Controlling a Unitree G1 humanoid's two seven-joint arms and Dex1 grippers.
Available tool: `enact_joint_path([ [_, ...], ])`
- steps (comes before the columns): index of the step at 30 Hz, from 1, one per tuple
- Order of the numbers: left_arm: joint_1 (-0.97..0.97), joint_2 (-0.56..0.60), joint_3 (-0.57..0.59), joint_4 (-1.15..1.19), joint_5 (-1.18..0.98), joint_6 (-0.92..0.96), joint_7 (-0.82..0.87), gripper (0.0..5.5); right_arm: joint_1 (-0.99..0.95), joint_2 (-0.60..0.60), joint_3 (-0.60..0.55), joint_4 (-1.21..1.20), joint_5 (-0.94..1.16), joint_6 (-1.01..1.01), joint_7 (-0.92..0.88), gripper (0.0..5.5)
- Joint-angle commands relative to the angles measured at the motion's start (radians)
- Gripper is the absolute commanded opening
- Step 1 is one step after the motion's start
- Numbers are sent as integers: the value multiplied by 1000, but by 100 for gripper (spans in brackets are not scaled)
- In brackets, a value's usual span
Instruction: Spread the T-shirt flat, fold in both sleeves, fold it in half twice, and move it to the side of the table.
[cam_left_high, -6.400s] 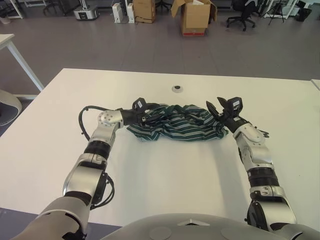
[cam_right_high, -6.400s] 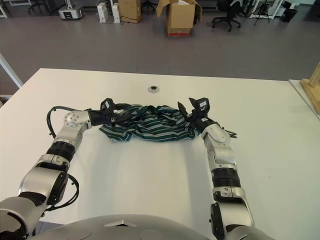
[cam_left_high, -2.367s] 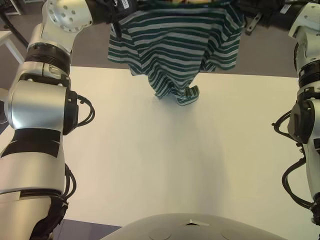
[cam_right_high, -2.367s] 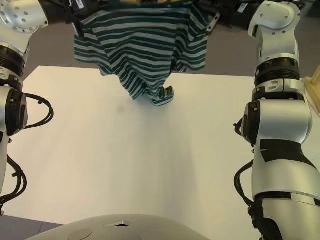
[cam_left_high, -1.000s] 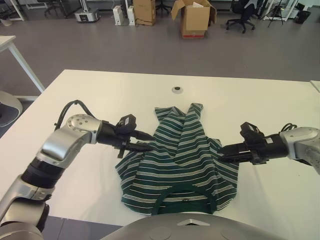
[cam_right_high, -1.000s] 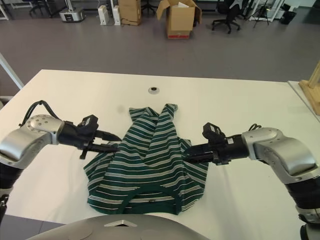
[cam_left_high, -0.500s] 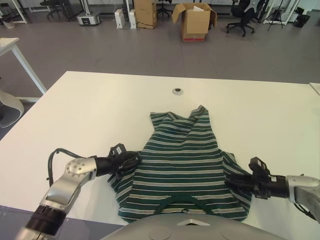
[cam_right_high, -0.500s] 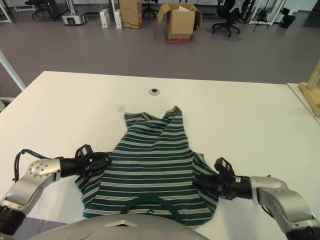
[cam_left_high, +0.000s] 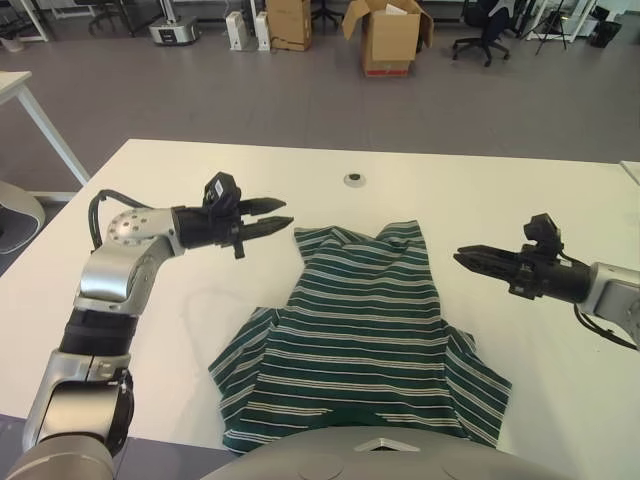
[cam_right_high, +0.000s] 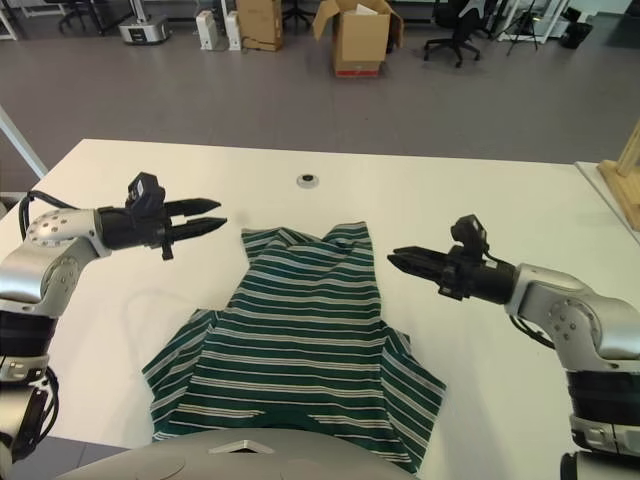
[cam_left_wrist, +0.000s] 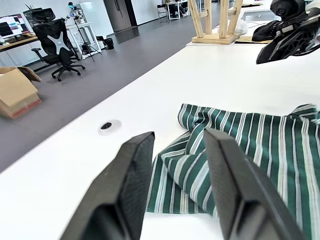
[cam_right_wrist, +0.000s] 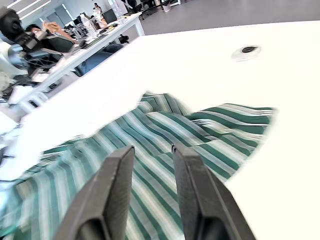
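Observation:
A green and white striped T-shirt (cam_left_high: 360, 330) lies on the white table (cam_left_high: 200, 170), collar toward me, hem at the far end. The hem end (cam_left_wrist: 240, 135) is narrow and rumpled, and both sleeves lie spread out to the sides. My left gripper (cam_left_high: 275, 212) hovers open and empty above the table, just left of the far hem corner. My right gripper (cam_right_high: 395, 258) hovers open and empty to the right of the hem, fingers pointing toward the shirt (cam_right_wrist: 165, 130). Neither gripper touches the cloth.
A round cable grommet (cam_left_high: 354, 180) sits in the table beyond the hem. A wooden frame (cam_right_high: 630, 170) stands past the table's right edge. Cardboard boxes (cam_left_high: 390, 35) and office chairs stand on the floor behind. Bare tabletop lies on both sides of the shirt.
Both grippers have let go of the shirt near its sleeves and moved away from me, up beside the far hem. The shirt now lies free on the table.

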Motion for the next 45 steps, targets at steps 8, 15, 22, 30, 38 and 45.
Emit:
enact_joint_path([
  [8, -297, -163, -91, 693, 310, -463, 58, 180, -377, 206, 317, 776, -501, -327, 13, 140],
  [15, -425, -290, -134, 916, 429, -618, 127, 180, -500, 188, 297, 931, -559, -396, 164, 140],
  [22, -523, -406, -179, 1142, 584, -583, 320, 180, -498, 240, 266, 901, -562, -390, 205, 140],
  [30, -398, -417, -311, 1197, 805, -519, 539, 180, -548, 270, 250, 917, -576, -397, 227, 140],
  [38, -399, -335, -437, 1200, 958, -573, 640, 180, -548, 154, 197, 1092, -658, -508, 135, 140],
  [45, -414, -280, -457, 1205, 999, -578, 710, 180, -608, 220, 140, 1092, -644, -559, 104, 140],
])
